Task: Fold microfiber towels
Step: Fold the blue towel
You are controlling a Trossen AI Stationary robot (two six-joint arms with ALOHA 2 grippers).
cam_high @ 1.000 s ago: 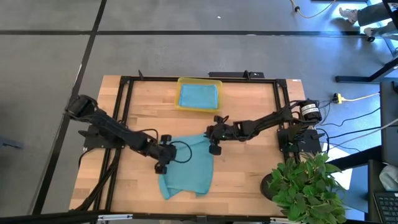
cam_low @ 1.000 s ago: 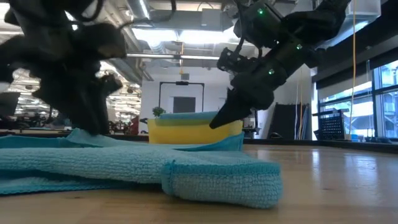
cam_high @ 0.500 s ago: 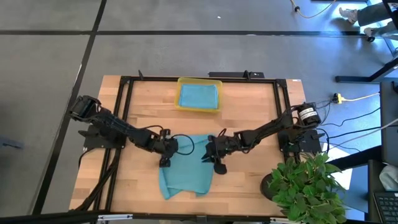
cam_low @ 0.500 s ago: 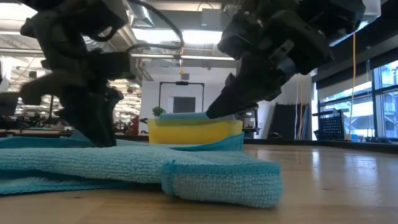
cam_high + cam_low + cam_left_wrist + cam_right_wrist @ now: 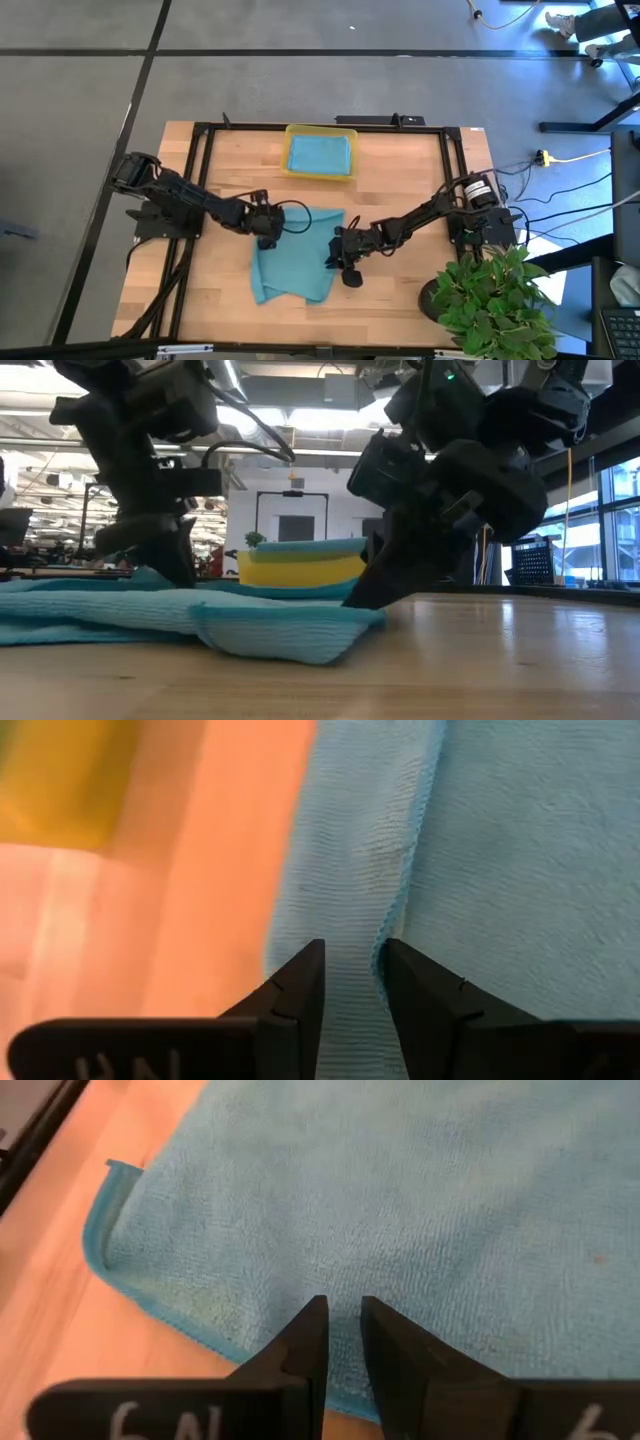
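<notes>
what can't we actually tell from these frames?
- Right gripper: right wrist view shows the fingers nearly together on the teal towel; whether they touch it is unclear.
- Left gripper: left wrist view shows a towel edge between the fingers, contact unclear.
- Yellow tray: the high view shows teal cloth inside; how many layers is too small to tell.
- Low view: the towel's far side is hidden behind both grippers.

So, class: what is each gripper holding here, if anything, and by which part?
Neither holds the teal towel. The left gripper is part open at its hemmed edge on the side near the yellow tray; the right gripper is part open over the towel near another edge.
</notes>
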